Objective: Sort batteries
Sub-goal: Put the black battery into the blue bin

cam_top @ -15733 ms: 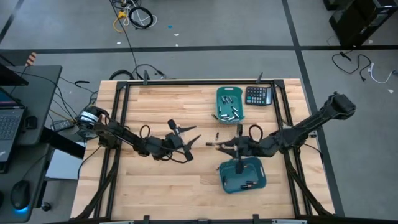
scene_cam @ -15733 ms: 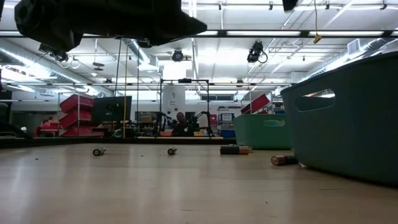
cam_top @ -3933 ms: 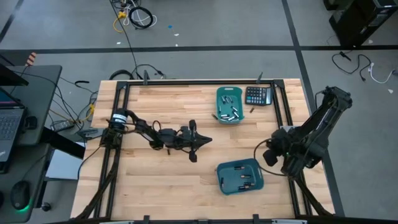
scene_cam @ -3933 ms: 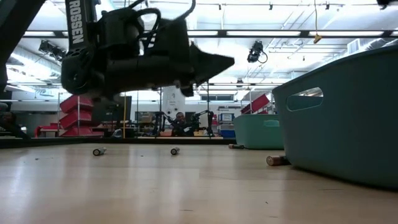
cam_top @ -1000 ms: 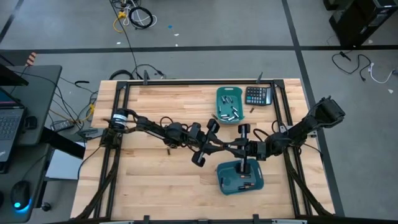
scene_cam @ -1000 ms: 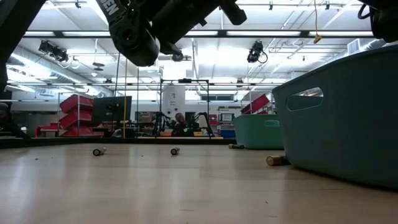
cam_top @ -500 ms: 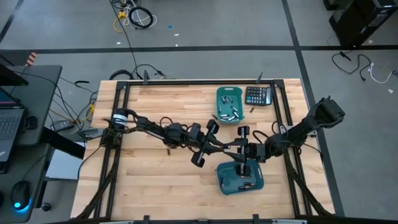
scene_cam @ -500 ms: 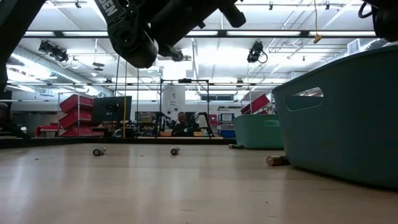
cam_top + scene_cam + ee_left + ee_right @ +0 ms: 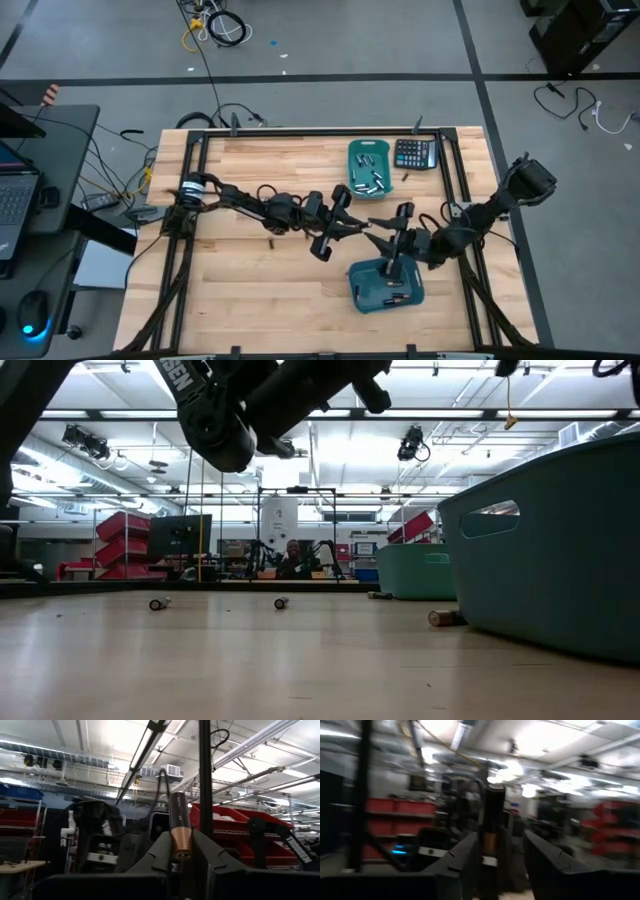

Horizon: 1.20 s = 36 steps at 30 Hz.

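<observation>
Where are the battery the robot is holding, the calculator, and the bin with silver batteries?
battery [image 9: 180, 827]: left wrist view, copper band.
calculator [image 9: 414, 153]: high view, keypad middle.
bin [image 9: 352, 166]: high view, left rim.

- A second ago we saw the two tools meeting over the surface's middle; now the right tool [image 9: 378, 238] has drawn back a little toward the near bin [image 9: 389, 284].
- Its fingers [image 9: 546, 861] have spread apart, letting go of the battery [image 9: 180, 831].
- The left tool [image 9: 356, 226] has tightened and now pinches that battery alone.
- Some seconds earlier we saw the right arm folded at the surface's right edge; it now reaches inward.
</observation>
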### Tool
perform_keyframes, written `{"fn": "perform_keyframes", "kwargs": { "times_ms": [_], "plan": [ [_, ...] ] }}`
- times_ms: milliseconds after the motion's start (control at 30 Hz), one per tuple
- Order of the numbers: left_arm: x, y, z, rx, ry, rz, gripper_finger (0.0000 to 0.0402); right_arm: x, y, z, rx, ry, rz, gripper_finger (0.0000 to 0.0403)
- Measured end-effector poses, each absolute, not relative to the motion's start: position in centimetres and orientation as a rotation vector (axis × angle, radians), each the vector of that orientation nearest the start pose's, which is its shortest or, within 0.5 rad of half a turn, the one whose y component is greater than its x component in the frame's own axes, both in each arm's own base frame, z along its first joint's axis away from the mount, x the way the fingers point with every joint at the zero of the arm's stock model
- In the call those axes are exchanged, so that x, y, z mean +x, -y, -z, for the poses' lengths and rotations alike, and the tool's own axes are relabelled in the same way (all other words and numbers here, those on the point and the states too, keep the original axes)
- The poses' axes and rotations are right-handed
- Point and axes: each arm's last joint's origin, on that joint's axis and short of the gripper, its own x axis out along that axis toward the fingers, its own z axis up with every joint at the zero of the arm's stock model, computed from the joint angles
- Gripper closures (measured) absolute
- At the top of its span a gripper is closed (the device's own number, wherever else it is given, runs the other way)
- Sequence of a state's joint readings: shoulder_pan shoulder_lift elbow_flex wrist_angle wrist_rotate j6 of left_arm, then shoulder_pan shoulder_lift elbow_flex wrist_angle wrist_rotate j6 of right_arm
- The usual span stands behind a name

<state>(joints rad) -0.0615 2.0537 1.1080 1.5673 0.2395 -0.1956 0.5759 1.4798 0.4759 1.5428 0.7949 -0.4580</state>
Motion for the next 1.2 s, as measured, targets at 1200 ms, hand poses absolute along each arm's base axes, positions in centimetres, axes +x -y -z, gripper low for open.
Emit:
{"fn": "perform_keyframes", "kwargs": {
  "times_ms": [1200],
  "plan": [
    [39.2,8.6,-21.6,0.103,-0.309,0.125,0.0363,14.0,-13.5,-29.5,0.096,0.032,0.653,0.0226]
  ]
}}
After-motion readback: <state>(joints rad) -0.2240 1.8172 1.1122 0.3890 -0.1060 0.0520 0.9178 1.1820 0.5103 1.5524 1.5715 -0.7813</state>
